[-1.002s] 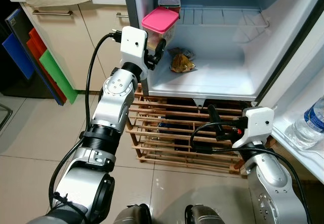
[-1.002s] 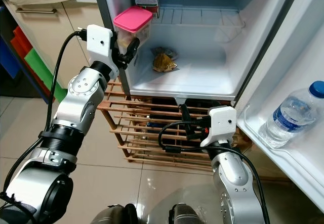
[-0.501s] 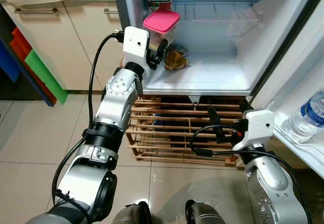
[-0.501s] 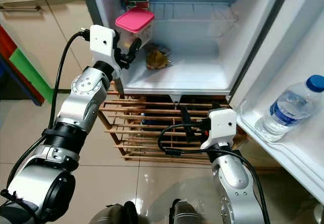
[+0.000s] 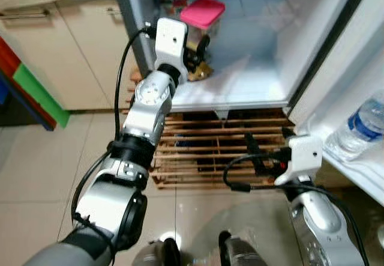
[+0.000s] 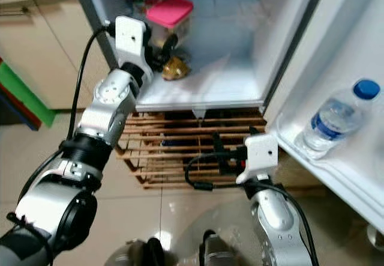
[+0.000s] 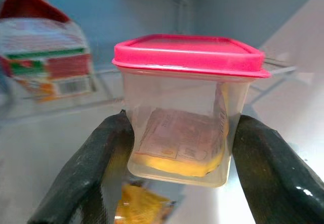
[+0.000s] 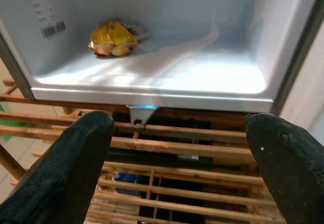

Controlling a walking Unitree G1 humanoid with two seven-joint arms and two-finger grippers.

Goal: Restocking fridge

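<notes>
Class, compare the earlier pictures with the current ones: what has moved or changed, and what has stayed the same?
The left gripper, still clamped on the pink-lidded container, has stayed almost in place in the fridge, above the yellow snack bag. The camera has shifted. The right gripper stays open and empty, low before the wooden rack; the water bottle remains in the door shelf.

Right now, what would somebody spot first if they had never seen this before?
The pink-lidded container stands out first: the left gripper holds it inside the open fridge, above a yellow snack bag on the fridge floor. Next comes the water bottle in the door shelf on the right.
</notes>
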